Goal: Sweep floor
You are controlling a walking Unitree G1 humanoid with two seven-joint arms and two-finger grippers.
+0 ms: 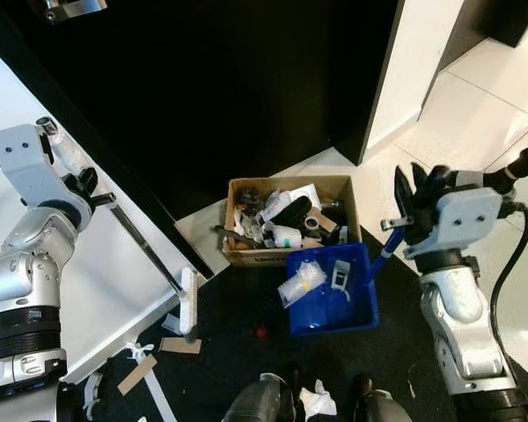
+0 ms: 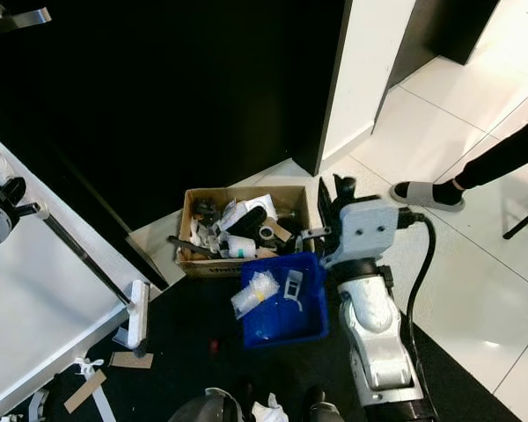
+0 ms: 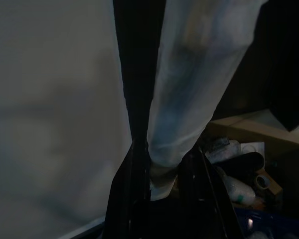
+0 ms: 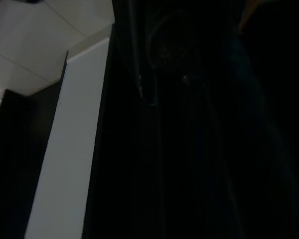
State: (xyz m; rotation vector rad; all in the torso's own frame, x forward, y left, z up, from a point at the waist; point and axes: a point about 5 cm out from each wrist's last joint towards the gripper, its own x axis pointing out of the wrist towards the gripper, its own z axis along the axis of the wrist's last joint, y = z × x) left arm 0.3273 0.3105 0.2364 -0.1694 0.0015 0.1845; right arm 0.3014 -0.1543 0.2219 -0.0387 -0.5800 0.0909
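Left gripper (image 1: 70,167) clamps the broom (image 1: 150,255) high on its handle; head rests on the dark floor (image 1: 238,352) beside scraps (image 1: 141,374). Right gripper (image 1: 414,207) is near the blue dustpan's handle, not yet holding it, pan flat on floor, already loaded. Broom looks light and stiff but long, so a lower grip would likely give better control. Box (image 1: 286,220) sits behind the pan.
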